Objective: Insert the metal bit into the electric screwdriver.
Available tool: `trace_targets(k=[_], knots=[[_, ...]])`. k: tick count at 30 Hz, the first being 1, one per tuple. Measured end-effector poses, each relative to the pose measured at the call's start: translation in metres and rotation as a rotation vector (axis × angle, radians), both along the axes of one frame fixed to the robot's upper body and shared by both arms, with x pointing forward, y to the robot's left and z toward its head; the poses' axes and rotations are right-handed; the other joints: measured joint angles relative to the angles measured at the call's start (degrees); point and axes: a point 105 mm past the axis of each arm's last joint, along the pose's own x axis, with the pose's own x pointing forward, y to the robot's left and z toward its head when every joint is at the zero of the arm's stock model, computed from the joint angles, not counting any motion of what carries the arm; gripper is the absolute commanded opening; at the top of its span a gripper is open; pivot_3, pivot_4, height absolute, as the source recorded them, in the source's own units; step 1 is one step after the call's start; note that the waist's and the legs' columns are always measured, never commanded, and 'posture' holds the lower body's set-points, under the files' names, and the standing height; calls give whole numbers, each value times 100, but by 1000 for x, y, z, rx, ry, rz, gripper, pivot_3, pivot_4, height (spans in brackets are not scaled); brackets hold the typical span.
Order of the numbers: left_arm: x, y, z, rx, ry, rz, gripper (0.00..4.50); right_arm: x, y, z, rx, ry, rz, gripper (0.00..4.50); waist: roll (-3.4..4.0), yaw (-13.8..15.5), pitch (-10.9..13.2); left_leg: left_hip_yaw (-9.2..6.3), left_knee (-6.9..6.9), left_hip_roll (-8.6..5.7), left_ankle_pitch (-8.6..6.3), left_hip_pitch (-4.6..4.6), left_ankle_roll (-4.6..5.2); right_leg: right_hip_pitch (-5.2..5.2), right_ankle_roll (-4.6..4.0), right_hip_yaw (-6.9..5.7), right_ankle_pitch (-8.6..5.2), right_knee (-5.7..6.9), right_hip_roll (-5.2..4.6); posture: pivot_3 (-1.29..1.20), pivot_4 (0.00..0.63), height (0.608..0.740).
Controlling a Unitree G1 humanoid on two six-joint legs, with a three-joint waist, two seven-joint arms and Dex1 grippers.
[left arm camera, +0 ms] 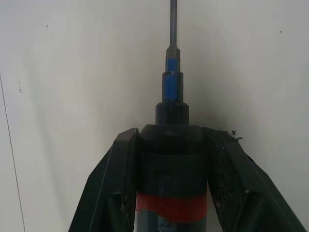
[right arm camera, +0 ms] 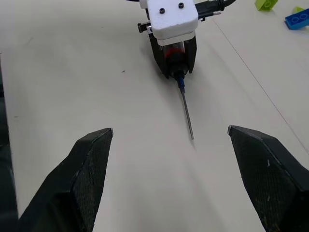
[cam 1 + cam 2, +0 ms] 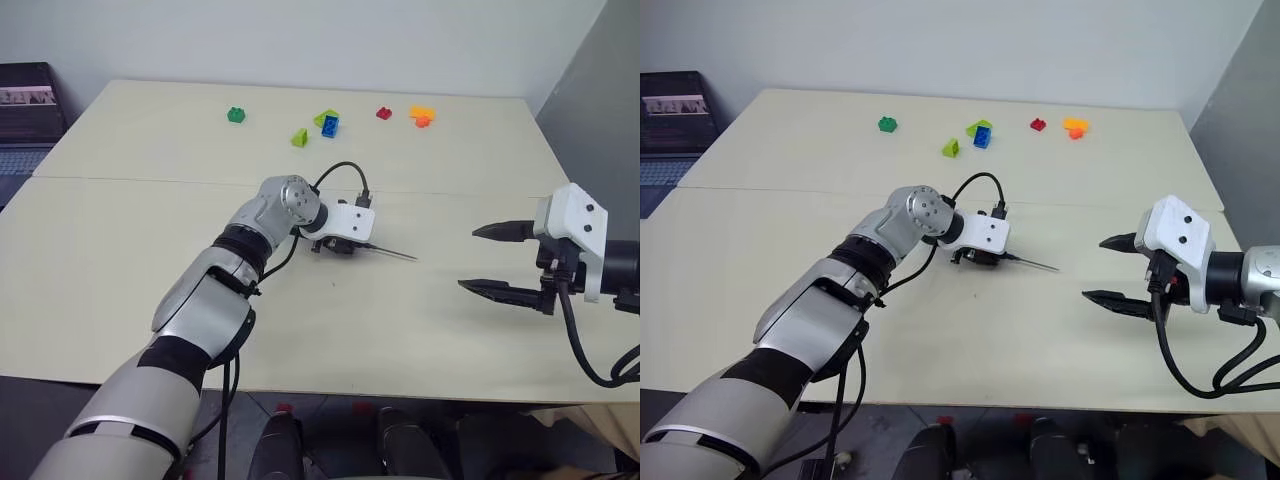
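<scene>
My left gripper [image 3: 342, 244] is low over the middle of the table, shut on the electric screwdriver [image 1: 171, 164], a dark body with a red band. Its fingers [image 1: 120, 164] press against both sides of the body. The metal bit [image 2: 187, 113] sticks out of the screwdriver's narrow tip as a thin grey rod. It slants down to the tabletop and points toward my right side. My right gripper [image 3: 468, 258] hovers over the table to the right of the bit's end, open, with nothing between its fingers.
Several small coloured toy bricks [image 3: 328, 124] lie scattered along the far side of the table [image 3: 120, 260]. A laptop [image 3: 25, 115] sits beyond the table's left end. A black cable [image 3: 340, 172] loops above the left wrist.
</scene>
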Motion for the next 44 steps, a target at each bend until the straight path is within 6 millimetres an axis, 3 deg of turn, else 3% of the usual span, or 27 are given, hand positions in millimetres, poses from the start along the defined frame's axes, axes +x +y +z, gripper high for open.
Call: trace_targets(k=[8,14,20,24,30,37,44], knots=[[-7,1,2,-26,100,-10,4480,4,-5,0,20,10,-14,4017,0,7,0,-2,12,0,0,0,0,0,0,-1,0,12,0,0,150,740],[0,18,26,-132,103,60,4480,10,-10,-5,2,6,-20,4017,0,-2,1,-4,52,0,0,0,1,-2,1,-1,-1,60,3,0,150,740],[2,60,67,-260,52,157,4480,16,-15,-4,-16,-16,-23,4017,0,-58,1,-5,74,2,2,10,1,-1,2,2,-1,91,5,0,150,740],[-10,127,62,-320,118,347,4480,19,-16,-6,-24,-13,-10,4017,0,-193,1,-7,76,8,4,13,4,-1,1,1,-1,98,9,0,150,740],[-41,191,66,-367,106,522,4480,22,-21,-6,-20,-7,0,4017,1,-185,1,-8,76,10,4,13,5,1,1,-2,-1,95,8,0,150,740],[-80,229,68,-476,110,695,4480,32,-32,-8,-20,-2,-10,4017,-1,-135,0,-9,81,12,5,14,4,1,1,-7,-1,97,7,0,150,740],[-97,247,73,-487,79,808,4480,43,-46,-9,-67,-22,-29,4017,-1,-132,0,-1,83,12,6,23,6,3,1,-3,-1,98,7,0,150,740]])
